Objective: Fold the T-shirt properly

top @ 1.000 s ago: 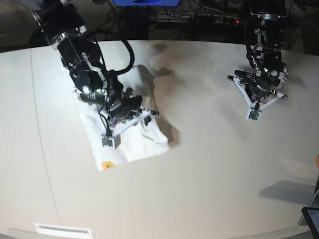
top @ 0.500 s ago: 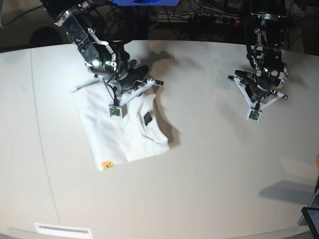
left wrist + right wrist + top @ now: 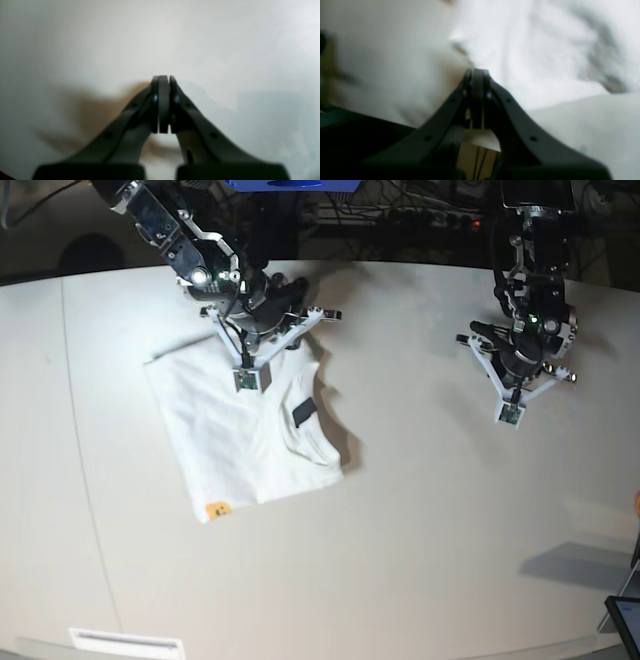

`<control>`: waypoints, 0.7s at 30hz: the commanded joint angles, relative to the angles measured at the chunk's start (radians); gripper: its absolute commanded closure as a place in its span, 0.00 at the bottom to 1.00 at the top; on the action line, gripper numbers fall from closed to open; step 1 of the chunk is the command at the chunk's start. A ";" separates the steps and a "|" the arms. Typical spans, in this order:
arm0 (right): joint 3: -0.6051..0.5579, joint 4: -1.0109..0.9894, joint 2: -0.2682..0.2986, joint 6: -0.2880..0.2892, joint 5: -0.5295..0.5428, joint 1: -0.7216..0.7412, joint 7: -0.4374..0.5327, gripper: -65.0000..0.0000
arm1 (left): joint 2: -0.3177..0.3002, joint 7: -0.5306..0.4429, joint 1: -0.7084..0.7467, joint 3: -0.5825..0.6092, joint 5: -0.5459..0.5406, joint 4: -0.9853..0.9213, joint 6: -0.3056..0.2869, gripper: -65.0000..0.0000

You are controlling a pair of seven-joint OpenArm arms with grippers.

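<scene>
A broad pale table [image 3: 420, 530] fills the view; behind it, darkness with tangled cables [image 3: 400, 215] (one red light).

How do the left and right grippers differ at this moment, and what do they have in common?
The right gripper hangs at the far edge of the folded T-shirt; the left gripper hangs over bare table, far from the cloth. The right wrist view shows white fabric past its tips; the left wrist view shows only tabletop. Both are shut and hold nothing.

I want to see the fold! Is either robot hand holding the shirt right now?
No. Both the right gripper and left gripper are shut on nothing; the T-shirt lies free.
</scene>
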 commanded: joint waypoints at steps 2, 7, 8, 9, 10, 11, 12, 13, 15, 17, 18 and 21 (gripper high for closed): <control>0.002 0.008 -0.003 -0.001 0.009 0.037 -0.033 1.00 | -0.001 -0.019 -0.007 -0.004 0.002 0.062 -0.001 1.00; 0.003 0.008 0.023 -0.001 0.003 0.109 -0.038 1.00 | 0.051 -0.019 -0.013 0.002 0.002 0.147 -0.062 1.00; 0.003 0.008 0.042 -0.001 0.003 0.130 -0.038 1.00 | 0.067 -0.020 -0.015 0.004 0.002 0.154 -0.093 1.00; 0.006 0.008 0.057 -0.001 0.003 0.149 -0.036 1.00 | 0.094 -0.032 -0.023 0.005 0.002 0.159 -0.133 1.00; 0.032 0.008 0.074 -0.001 0.003 0.167 -0.036 1.00 | 0.125 -0.062 -0.023 0.005 0.002 0.160 -0.168 1.00; 0.080 0.008 0.083 -0.001 0.003 0.173 -0.036 1.00 | 0.154 -0.106 -0.016 0.007 0.002 0.162 -0.197 1.00; 0.134 0.007 0.092 -0.001 0.003 0.173 -0.036 1.00 | 0.183 -0.161 -0.012 0.010 0.002 0.164 -0.223 1.00; 0.183 0.005 0.100 -0.001 0.003 0.173 -0.036 1.00 | 0.209 -0.207 0.004 0.010 0.002 0.162 -0.243 1.00; 0.259 0.002 0.123 -0.001 0.005 0.173 -0.036 1.00 | 0.263 -0.319 0.019 0.025 0.003 0.160 -0.279 1.00; 0.299 0.002 0.154 -0.001 0.005 0.166 -0.020 1.00 | 0.286 -0.413 0.022 0.087 0.009 0.159 -0.291 1.00; 0.312 0.002 0.168 -0.001 0.005 0.152 -0.004 1.00 | 0.289 -0.442 0.017 0.130 0.009 0.156 -0.291 1.00; 0.342 0.001 0.192 -0.001 0.005 0.092 0.062 1.00 | 0.292 -0.477 -0.019 0.254 0.009 0.151 -0.288 1.00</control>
